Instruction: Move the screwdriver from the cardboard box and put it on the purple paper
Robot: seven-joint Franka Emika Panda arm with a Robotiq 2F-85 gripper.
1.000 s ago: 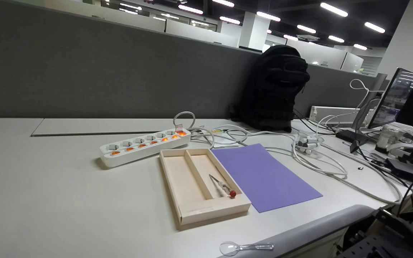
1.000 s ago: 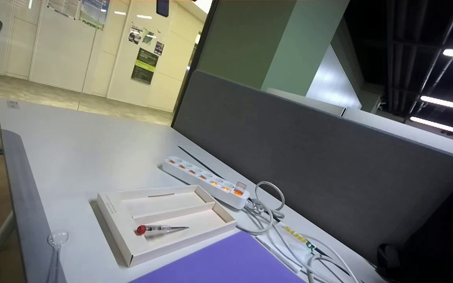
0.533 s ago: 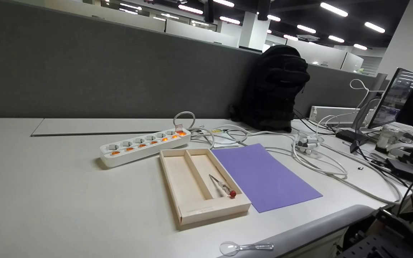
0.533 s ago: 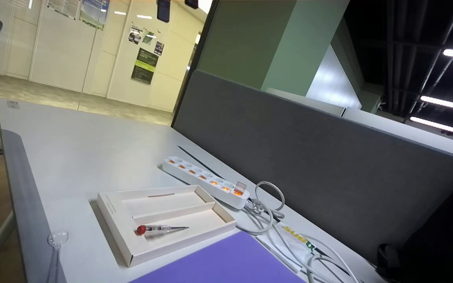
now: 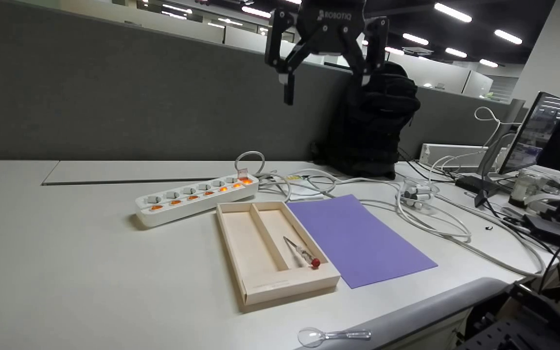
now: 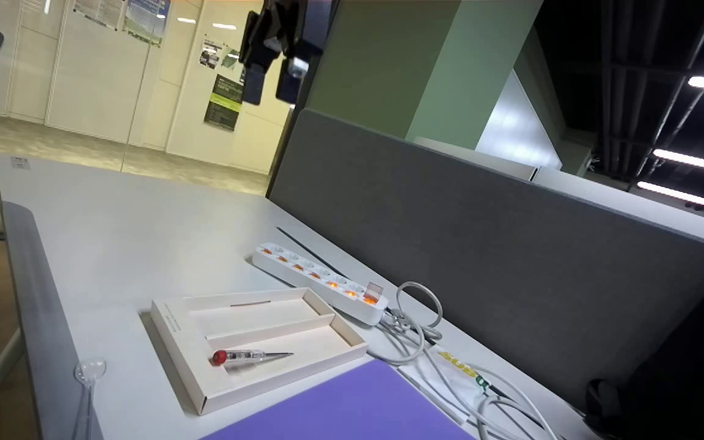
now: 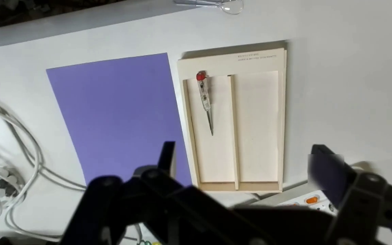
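Note:
The screwdriver, with a red-ended clear handle and thin shaft, lies in a compartment of the cardboard box; it shows in both exterior views [image 5: 304, 254] [image 6: 243, 356] and the wrist view [image 7: 203, 92]. Its handle end rests on the box's wide edge. The tan box [image 5: 289, 286] [image 6: 182, 354] [image 7: 226, 66] has a lengthwise divider; the screwdriver is in the compartment nearer the purple paper. The purple paper [image 5: 362, 243] [image 6: 352, 406] [image 7: 121, 112] lies flat beside the box. My gripper [image 5: 326, 90] [image 6: 271, 91] [image 7: 243, 149] is wide open, empty, and high above the desk.
A white power strip [image 5: 197, 199] [image 6: 318, 282] stands beside the box's far end. White cables [image 5: 430, 218] run behind and beside the paper. A clear plastic spoon [image 5: 333, 335] lies at the desk's front edge. A black backpack [image 5: 375, 121] leans on the grey partition [image 5: 163, 97].
My gripper has come down from above into both exterior views, with its fingers apart. The screwdriver, box and paper have not moved.

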